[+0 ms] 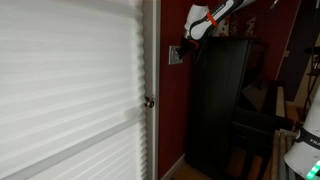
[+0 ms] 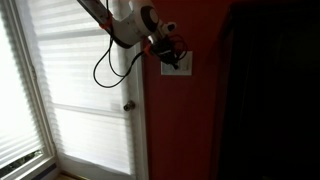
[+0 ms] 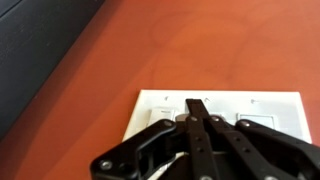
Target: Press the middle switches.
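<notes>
A pale white switch plate [image 3: 230, 101] is mounted on the red-brown wall; it also shows in both exterior views [image 1: 175, 57] [image 2: 183, 67]. In the wrist view my gripper [image 3: 196, 104] is shut, its two black fingers pressed together, with the tips lying over the middle switches [image 3: 215, 122] of the plate. The fingers hide most of the middle switches; outer switches show at the left [image 3: 155, 121] and right [image 3: 258, 123]. In an exterior view the gripper [image 2: 172, 52] sits right at the plate.
A white door with blinds [image 1: 70, 90] and a round metal door knob [image 1: 149, 101] stand beside the plate. A tall dark piano [image 1: 220, 100] stands close on the plate's other side. A black cable [image 2: 105, 65] hangs from the arm.
</notes>
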### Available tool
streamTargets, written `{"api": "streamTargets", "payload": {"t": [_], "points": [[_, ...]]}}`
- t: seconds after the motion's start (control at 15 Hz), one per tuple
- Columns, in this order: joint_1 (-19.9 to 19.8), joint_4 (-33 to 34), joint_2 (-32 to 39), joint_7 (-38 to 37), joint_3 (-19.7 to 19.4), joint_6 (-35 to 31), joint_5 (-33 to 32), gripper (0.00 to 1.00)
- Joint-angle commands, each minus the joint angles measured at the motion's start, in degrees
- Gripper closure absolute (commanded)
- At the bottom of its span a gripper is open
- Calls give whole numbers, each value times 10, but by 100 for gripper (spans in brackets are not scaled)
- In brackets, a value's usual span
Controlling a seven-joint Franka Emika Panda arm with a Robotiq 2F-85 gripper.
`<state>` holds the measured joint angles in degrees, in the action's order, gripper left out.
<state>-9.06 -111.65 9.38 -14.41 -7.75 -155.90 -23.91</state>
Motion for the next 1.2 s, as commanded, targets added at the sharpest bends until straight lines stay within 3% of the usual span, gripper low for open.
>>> {"api": "streamTargets", "payload": {"t": [0.0,0.47,1.0,1.13], "points": [[14,23,21,5,-16,0,21,100],[16,30,31,13,-13,-14,66,100],[12,44,51,-26,-28,-55,15,100],[9,41,46,-10,-22,-28,27,100]]}}
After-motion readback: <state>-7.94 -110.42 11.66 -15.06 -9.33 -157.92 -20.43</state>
